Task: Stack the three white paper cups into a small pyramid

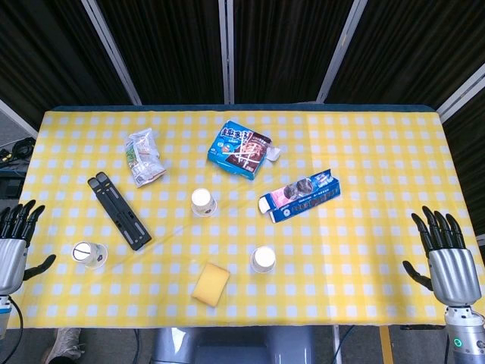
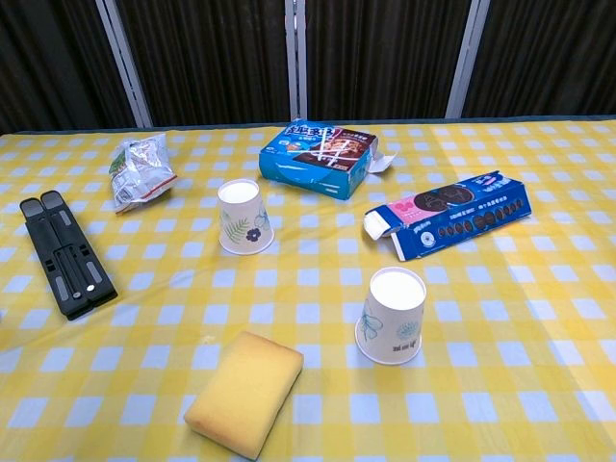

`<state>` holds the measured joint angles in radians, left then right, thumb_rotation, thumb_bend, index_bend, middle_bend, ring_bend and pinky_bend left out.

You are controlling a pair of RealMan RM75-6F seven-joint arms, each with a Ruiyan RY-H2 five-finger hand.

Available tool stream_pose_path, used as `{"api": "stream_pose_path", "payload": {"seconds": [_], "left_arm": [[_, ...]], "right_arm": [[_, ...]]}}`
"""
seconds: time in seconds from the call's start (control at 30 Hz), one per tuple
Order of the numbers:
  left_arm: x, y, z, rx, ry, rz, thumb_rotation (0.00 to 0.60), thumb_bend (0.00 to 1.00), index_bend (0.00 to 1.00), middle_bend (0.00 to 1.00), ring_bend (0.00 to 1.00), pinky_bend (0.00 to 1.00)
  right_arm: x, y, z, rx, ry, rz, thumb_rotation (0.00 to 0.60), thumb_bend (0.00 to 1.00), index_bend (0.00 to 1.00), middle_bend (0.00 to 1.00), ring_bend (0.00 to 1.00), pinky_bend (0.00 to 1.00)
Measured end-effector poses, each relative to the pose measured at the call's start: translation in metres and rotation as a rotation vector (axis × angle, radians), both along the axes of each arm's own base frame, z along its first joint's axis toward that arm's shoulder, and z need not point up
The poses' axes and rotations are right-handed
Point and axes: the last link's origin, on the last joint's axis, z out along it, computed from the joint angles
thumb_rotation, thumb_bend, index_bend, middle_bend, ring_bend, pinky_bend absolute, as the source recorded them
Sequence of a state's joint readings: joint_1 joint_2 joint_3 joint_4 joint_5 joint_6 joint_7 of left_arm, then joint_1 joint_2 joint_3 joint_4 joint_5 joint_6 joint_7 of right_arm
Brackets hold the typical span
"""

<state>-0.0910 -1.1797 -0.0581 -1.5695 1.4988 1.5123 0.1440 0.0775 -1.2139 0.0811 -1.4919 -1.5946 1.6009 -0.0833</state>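
Three white paper cups stand apart, upside down, on the yellow checked table [image 1: 364, 152]. One cup [image 1: 203, 202] [image 2: 243, 218] is near the middle, one cup [image 1: 264, 260] [image 2: 392, 315] sits nearer the front, and one cup [image 1: 89, 254] is at the front left, seen only in the head view. My left hand [image 1: 15, 239] hovers at the table's left edge, fingers spread, holding nothing. My right hand [image 1: 447, 254] is at the right edge, fingers also spread and empty. Neither hand shows in the chest view.
A yellow sponge [image 1: 210, 284] [image 2: 246, 392] lies at the front. A black folding stand [image 1: 119, 211] [image 2: 65, 252] lies left. Behind are a crumpled snack bag [image 1: 144, 157] [image 2: 140, 171], a blue cookie box [image 1: 239, 149] [image 2: 320, 158] and a long open cookie box [image 1: 300, 196] [image 2: 449, 214].
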Motion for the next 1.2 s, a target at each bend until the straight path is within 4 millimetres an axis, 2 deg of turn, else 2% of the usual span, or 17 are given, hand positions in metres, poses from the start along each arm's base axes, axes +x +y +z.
{"api": "stream_pose_path", "payload": {"seconds": [0.53,0.87,1.2], "left_arm": [[0.002,-0.002,-0.005,-0.042,0.019,0.009,0.6,0.18,0.0,0.0,0.0,0.0],[-0.006,-0.002,-0.013,-0.153,0.068,0.091,0.6,0.19,0.2,0.0,0.0,0.0],[-0.013,0.01,-0.028,-0.237,0.082,0.15,0.6,0.21,0.24,0.0,0.0,0.0]], "right_arm": [[0.001,0.001,-0.002,0.025,-0.002,-0.016,0.6,0.09,0.11,0.0,0.0,0.0],[0.0,0.001,-0.004,0.037,-0.002,-0.029,0.6,0.08,0.12,0.0,0.0,0.0],[0.001,0.002,-0.003,0.035,-0.008,-0.023,0.6,0.08,0.13,0.0,0.0,0.0]]}}
